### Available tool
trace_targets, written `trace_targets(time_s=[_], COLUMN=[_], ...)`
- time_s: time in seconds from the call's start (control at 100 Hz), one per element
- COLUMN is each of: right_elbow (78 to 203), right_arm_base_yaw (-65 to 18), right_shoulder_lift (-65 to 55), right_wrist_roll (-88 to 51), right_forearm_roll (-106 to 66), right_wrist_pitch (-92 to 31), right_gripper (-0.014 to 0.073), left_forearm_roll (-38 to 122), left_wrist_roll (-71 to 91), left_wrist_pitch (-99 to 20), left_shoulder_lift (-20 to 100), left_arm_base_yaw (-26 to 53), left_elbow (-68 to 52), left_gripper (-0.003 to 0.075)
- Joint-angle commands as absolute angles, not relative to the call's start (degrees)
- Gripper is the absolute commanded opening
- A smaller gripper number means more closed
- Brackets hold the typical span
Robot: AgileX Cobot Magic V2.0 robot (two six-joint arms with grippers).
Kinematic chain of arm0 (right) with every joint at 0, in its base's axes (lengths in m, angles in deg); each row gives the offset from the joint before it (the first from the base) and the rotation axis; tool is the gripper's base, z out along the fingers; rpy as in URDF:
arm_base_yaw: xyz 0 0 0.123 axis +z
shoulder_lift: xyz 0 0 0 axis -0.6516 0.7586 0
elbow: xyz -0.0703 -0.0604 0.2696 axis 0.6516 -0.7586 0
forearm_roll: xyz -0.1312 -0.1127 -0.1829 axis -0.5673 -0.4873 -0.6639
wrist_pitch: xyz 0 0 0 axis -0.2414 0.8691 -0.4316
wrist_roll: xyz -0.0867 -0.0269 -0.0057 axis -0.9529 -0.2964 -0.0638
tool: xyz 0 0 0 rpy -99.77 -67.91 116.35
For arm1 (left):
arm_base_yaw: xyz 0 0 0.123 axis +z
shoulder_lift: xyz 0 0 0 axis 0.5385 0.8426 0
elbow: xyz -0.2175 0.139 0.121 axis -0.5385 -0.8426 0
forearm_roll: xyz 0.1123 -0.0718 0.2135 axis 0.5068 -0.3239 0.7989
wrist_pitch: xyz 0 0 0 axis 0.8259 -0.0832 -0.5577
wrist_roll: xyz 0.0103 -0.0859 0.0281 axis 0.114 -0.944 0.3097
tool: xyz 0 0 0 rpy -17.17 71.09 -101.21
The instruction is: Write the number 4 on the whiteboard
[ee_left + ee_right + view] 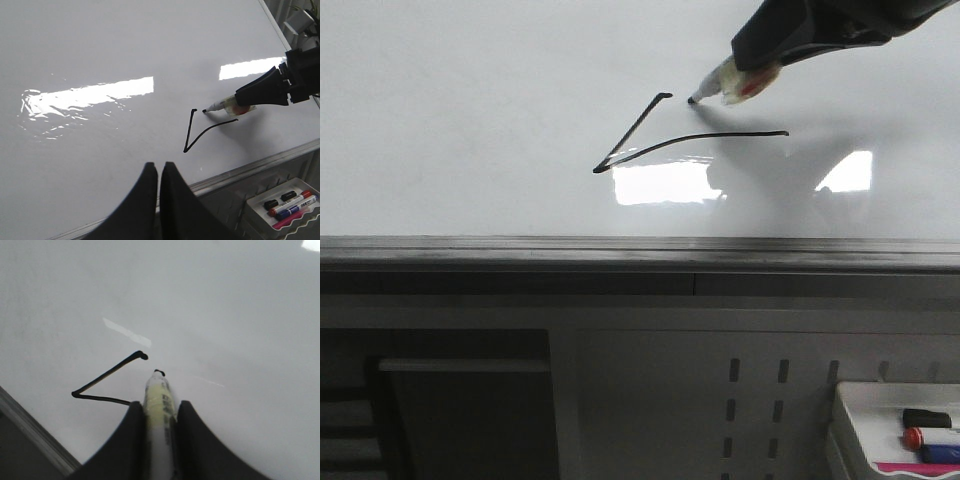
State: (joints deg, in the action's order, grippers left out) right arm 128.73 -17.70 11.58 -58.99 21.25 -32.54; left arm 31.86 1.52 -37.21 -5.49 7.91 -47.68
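right claw (pixel 159 415) clamped on black marker (pixel 732 82), tip beside the number 4 (pixel 665 140); diagonal and bar drawn, vertical stroke next.

The whiteboard (pixel 470 120) under the right gripper (pixel 757 62) is glossy and smooth, mirroring bright lights. Its near edge strip (pixel 620 252) looks like dull grey metal. The gripper's black fingers (pixel 132 440) appear matt plastic.

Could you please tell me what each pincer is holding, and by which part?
The right pincer grips a white black-tipped marker by its barrel; the left pincer holds nothing.
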Motion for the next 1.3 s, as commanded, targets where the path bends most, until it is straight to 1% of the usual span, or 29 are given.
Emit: trace_targets(time_s=[0.0,0.14,0.29,0.47,0.61,0.69,0.72,0.79,0.8,0.81,0.83,0.86,0.89,0.91,0.93,0.94,0.98,1.09,1.21,1.29], right_elbow=[130.3,130.3,128.7,124.5,125.1,126.5,127.1,128.2,128.2,128.5,128.8,129.1,129.3,129.5,129.6,129.6,129.6,129.6,129.6,130.0], right_arm_base_yaw=[-17.9,-17.9,-17.2,-15.9,-15.9,-15.9,-15.7,-15.1,-15.0,-14.9,-14.6,-14.0,-13.4,-12.9,-12.3,-12.1,-11.0,-7.6,-2.5,0.4], right_shoulder_lift=[12.0,12.2,12.2,12.3,11.8,9.7,8.7,6.1,5.8,5.3,4.6,3.8,3.0,2.4,2.0,1.9,1.4,0.8,0.8,0.8], right_wrist_roll=[-59.3,-59.3,-58.0,-57.7,-57.7,-57.7,-57.8,-59.1,-59.3,-59.3,-59.3,-59.3,-59.5,-59.7,-60.5,-61.3,-63.3,-69.2,-71.4,-71.7], right_forearm_roll=[21.5,21.5,21.5,22.3,22.3,22.3,22.2,20.9,20.6,20.0,19.0,17.2,15.3,13.8,12.7,12.4,10.9,10.5,10.4,10.3], right_wrist_pitch=[-35.1,-33.4,-25.1,-26.5,-26.8,-23.9,-22.4,-18.6,-18.1,-17.3,-16.2,-14.5,-12.7,-11.5,-10.2,-9.7,-7.1,-3.1,-6.2,-9.6], right_gripper=[-0.0050,-0.0050,-0.0049,-0.0049,-0.0049,-0.0049,-0.0049,-0.0049,-0.0049,-0.0049,-0.0049,-0.0049,-0.0049,-0.0049,-0.0049,-0.0049,-0.0049,-0.0049,-0.0049,-0.0049], left_forearm_roll=[30.7,30.7,30.4,28.3,28.3,27.4,27.2,27.2,27.3,27.3,27.3,27.5,27.7,27.9,27.8,27.8,27.8,27.2,22.9,19.3], left_wrist_roll=[1.0,1.0,1.0,1.0,1.0,1.0,1.0,2.3,2.9,3.3,4.2,5.5,6.9,7.8,8.4,9.3,12.4,22.8,32.6,36.1], left_wrist_pitch=[-41.2,-41.2,-41.2,-41.2,-41.2,-41.0,-40.5,-37.1,-36.0,-35.4,-33.5,-30.9,-27.9,-26.3,-25.3,-24.4,-21.6,-14.5,-6.0,-2.0], left_shoulder_lift=[-5.0,-5.0,-5.0,-5.0,-5.0,-5.0,-5.0,-4.2,-3.6,-3.6,-2.6,-1.5,0.4,1.8,2.8,4.3,7.1,16.3,26.9,32.2], left_arm_base_yaw=[8.1,8.1,8.1,8.1,8.1,8.1,8.1,8.1,8.1,8.1,8.1,8.1,8.1,8.1,8.1,8.1,8.1,8.1,8.1,8.0], left_elbow=[-46.2,-46.2,-46.2,-46.2,-46.2,-46.2,-46.2,-45.5,-45.2,-45.0,-44.4,-43.4,-42.1,-41.2,-40.6,-40.0,-38.0,-32.7,-26.1,-22.6], left_gripper=[-0.0020,-0.0020,-0.0020,-0.0020,-0.0020,-0.0016,-0.0006,0.0076,0.0118,0.0118,0.0182,0.0233,0.0314,0.0353,0.0377,0.0403,0.0421,0.0395,0.0355,0.0351])
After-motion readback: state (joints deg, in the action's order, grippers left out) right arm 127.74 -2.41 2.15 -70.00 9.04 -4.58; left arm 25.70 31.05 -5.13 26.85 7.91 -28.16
